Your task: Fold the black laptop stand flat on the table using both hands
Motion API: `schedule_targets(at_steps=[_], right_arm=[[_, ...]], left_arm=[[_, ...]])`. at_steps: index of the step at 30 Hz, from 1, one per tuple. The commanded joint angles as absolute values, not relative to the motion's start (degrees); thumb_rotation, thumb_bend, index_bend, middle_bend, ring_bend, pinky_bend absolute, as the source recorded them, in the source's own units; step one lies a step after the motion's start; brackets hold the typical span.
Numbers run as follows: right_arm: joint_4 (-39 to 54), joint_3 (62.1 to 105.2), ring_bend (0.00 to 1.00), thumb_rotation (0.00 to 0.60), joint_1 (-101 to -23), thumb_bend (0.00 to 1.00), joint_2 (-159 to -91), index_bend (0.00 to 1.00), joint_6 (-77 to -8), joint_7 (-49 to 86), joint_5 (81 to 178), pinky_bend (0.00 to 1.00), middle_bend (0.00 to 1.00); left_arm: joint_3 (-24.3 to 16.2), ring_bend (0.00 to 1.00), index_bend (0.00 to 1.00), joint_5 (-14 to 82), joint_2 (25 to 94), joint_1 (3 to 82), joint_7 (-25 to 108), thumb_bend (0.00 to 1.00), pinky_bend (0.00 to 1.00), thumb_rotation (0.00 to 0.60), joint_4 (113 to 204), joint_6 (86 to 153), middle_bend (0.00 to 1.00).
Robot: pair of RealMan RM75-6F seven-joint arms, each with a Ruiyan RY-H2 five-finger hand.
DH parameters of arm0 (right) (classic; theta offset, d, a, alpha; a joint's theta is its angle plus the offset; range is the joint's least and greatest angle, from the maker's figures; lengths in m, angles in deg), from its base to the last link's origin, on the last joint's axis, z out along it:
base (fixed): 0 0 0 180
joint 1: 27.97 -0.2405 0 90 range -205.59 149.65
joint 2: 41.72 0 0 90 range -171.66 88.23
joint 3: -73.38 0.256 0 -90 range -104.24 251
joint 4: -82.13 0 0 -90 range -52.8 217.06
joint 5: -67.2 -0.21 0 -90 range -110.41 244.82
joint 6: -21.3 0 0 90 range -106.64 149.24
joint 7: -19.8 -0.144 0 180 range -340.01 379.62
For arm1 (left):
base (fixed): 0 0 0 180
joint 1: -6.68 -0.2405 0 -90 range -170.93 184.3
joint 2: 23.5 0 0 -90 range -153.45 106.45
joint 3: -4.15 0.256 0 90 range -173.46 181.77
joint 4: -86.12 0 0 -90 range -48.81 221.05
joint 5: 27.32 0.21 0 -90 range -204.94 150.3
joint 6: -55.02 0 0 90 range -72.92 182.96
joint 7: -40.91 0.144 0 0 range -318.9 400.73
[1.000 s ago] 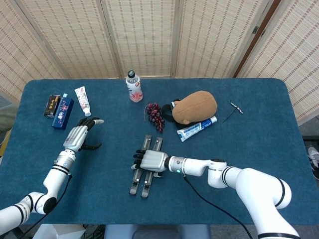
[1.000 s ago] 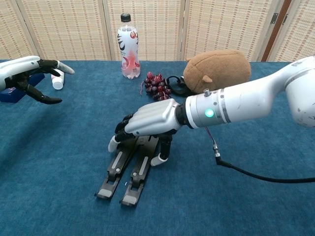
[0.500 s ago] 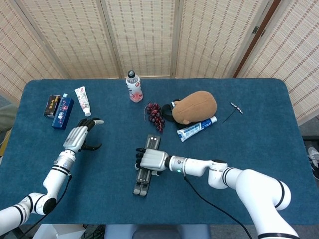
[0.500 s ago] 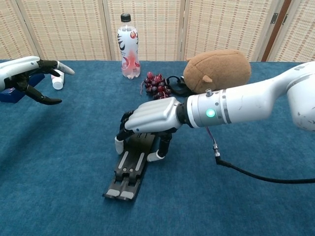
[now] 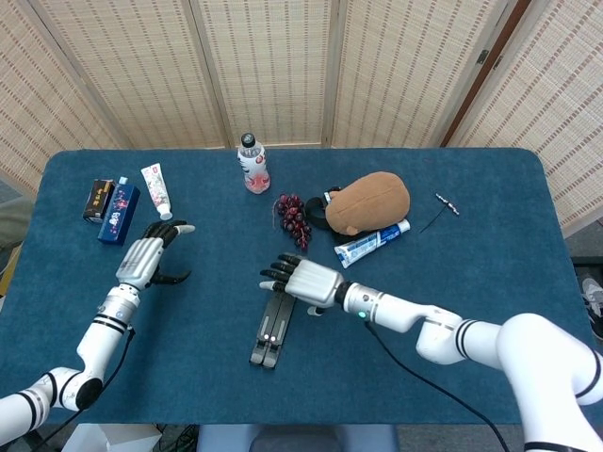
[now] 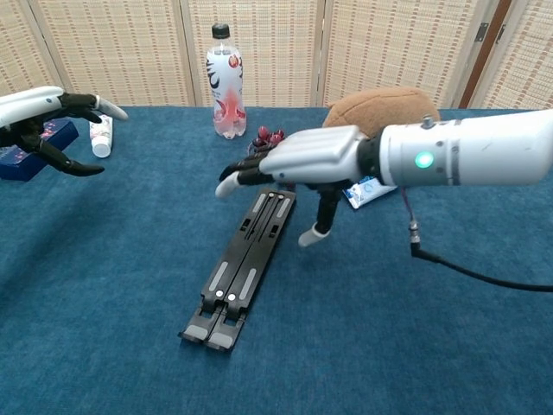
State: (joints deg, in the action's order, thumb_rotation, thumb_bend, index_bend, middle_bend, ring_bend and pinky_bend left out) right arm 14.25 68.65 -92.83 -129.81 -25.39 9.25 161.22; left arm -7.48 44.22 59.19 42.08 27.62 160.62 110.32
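While the right hand hovers above the far end of the black laptop stand, its fingers are spread and hold nothing, and in the chest view they appear clear of the stand rather than touching it. The stand lies on the blue surface with its two bars closed together and looks flat, one end below those fingers and the other reaching away from them toward the robot. The left hand hangs well apart from the stand, its fingers loosely curled but apart, gripping nothing.

Judging from this, the fold looks done or nearly so, and the risks lie in the leaving. If a downturned finger of the right hand catches the end of the stand as the arm moves, it could drag the stand askew or lift a bar open again. A sweep away from the robot would bring the fingers toward the bunch of grapes and the brown plush toy just beyond them, and could knock them.

Of containers, a clear bottle with a black cap stands upright farther beyond the right fingers; it seems to hold pinkish liquid, though the printed label makes that uncertain. Beyond the left fingers lie a white tube and small boxes, contents unseen.
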Motion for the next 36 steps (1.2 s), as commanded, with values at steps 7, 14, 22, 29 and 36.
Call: schedule_targets(at_steps=[7, 14, 22, 29, 36], right_arm=[[-0.04, 71.93, 0.00, 0.600, -77.94, 0.11, -114.56, 0.00, -36.79, 24.30, 146.71, 0.00, 0.00], [-7.67, 72.42, 0.00, 0.600, -67.51, 0.11, -107.73, 0.00, -46.92, 30.89, 139.45, 0.00, 0.00], [-13.55, 70.23, 0.00, 0.600, -55.11, 0.07, -105.29, 0.00, -59.01, 35.98, 136.93, 0.00, 0.00], [-16.59, 67.87, 0.00, 0.600, -45.22, 0.07, -105.47, 0.00, -68.09, 38.05, 137.65, 0.00, 0.00], [-16.35, 67.51, 0.00, 0.600, -39.68, 0.07, -105.28, 0.00, -71.69, 37.61, 140.01, 0.00, 0.00]], left_arm=[[-5.98, 0.14, 0.19, 45.31, 55.39, 38.00, 33.31, 0.22, 0.00, 0.600, 164.15, 117.10, 0.14], [-5.18, 0.14, 0.19, 44.83, 52.26, 33.02, 37.33, 0.22, 0.00, 0.600, 167.81, 124.21, 0.14], [-3.49, 0.14, 0.19, 46.19, 51.04, 27.30, 43.07, 0.22, 0.00, 0.600, 171.07, 133.22, 0.14], [-0.24, 0.14, 0.19, 48.76, 48.82, 22.94, 44.95, 0.22, 0.00, 0.600, 175.12, 136.89, 0.14], [2.69, 0.14, 0.19, 51.18, 47.61, 18.90, 47.30, 0.22, 0.00, 0.600, 179.34, 140.13, 0.14]])
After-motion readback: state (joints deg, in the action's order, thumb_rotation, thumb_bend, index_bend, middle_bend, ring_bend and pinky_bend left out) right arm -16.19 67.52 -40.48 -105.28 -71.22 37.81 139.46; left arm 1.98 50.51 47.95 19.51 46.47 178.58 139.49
